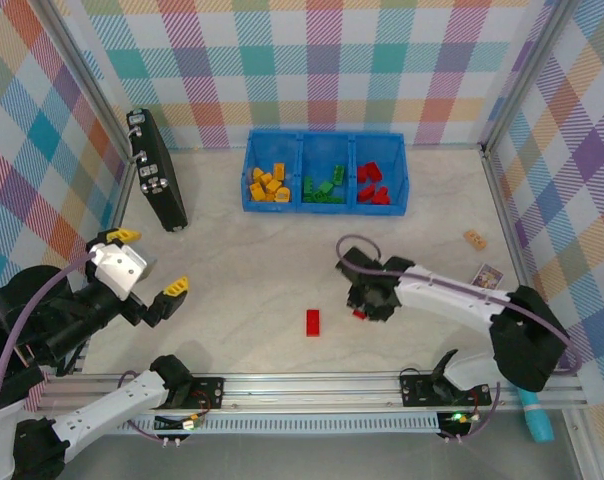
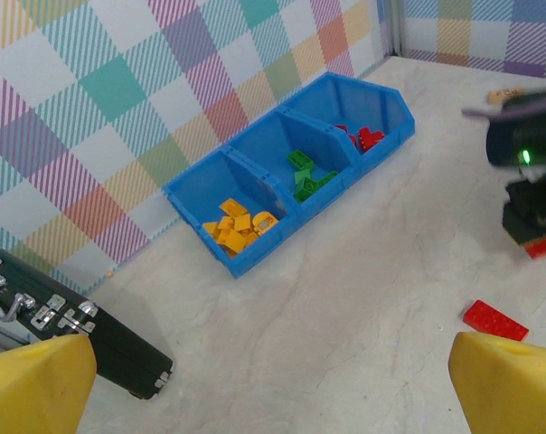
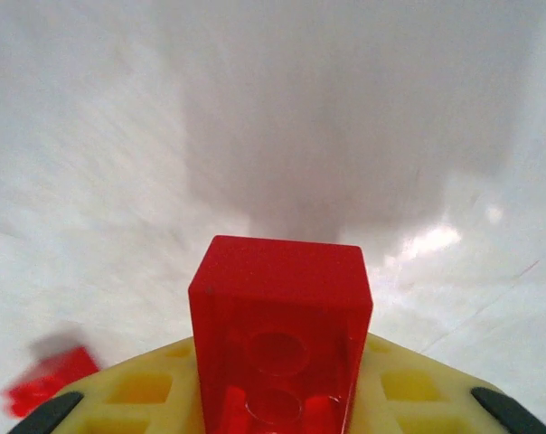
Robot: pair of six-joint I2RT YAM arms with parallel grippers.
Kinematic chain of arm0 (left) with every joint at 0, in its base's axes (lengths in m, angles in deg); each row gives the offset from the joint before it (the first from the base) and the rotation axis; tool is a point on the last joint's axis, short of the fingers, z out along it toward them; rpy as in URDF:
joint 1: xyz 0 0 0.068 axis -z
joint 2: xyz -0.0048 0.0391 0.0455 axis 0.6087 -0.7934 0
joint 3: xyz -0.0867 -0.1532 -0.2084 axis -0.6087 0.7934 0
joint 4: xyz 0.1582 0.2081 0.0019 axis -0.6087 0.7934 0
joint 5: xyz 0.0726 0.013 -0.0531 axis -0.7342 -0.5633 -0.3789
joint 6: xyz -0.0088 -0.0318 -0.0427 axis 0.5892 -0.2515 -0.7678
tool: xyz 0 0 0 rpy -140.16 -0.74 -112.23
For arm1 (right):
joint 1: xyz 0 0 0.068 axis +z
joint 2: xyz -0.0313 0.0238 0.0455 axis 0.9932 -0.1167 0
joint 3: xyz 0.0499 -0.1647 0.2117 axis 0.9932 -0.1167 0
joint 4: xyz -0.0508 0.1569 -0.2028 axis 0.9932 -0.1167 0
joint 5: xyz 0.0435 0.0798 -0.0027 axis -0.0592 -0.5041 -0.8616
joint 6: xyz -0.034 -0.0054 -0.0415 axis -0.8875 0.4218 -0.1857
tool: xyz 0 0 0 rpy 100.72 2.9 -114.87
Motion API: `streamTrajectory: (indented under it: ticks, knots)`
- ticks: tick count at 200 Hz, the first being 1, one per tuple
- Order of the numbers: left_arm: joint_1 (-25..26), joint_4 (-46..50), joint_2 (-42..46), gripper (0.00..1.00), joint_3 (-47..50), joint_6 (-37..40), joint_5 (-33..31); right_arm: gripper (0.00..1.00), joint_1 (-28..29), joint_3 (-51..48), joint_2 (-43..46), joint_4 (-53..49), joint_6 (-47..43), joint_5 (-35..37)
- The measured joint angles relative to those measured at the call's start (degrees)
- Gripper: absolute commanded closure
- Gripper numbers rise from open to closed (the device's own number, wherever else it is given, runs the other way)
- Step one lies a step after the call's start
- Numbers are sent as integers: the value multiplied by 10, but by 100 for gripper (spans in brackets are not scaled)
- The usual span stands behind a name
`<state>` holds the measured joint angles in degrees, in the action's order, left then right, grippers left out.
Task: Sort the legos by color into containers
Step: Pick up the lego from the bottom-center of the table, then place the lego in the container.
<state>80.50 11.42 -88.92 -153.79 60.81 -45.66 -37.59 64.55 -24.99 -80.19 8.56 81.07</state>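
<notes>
Red brick (image 3: 280, 307) comes first, filling the middle of the right wrist view, studs-hollow side up, with the yellow fingers (image 3: 146, 389) of the right claw (image 3: 277, 411) pressed against it on both sides. That claw is clamped on it, low over the pale table (image 1: 252, 270) (whether the brick's underside touches the surface I cannot tell).

Just to the left of the right claw, near but apart from it, a second red brick (image 1: 313, 322) lies flat on the table; it shows as a blurred red smear at the edge of the wrist view.

Well beyond the right claw and a little to its left stands the blue bin (image 1: 325, 208), against the far wall. Its left compartment holds yellow-orange bricks (image 1: 267, 184), the middle one green bricks (image 1: 327, 187), the right one red bricks (image 1: 372, 183).

To the right of the right claw, well apart, lie a tan piece (image 1: 474, 238) and a printed card (image 1: 487, 274).

Over on the left side, the left claw (image 1: 150, 262) has its jaws wide apart with nothing between them. A black case (image 1: 157, 170) lies beyond it.
</notes>
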Motion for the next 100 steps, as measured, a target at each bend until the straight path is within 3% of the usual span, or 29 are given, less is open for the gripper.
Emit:
streamTrajectory:
  ticks: [59, 100]
  knots:
    - [0, 0, -25, 0, -2, -2, -1, 67, -187, 190, 9, -16, -313, 79]
    - [0, 0, -29, 0, -7, -11, -4, 67, -238, 262, -88, 61, -439, 81]
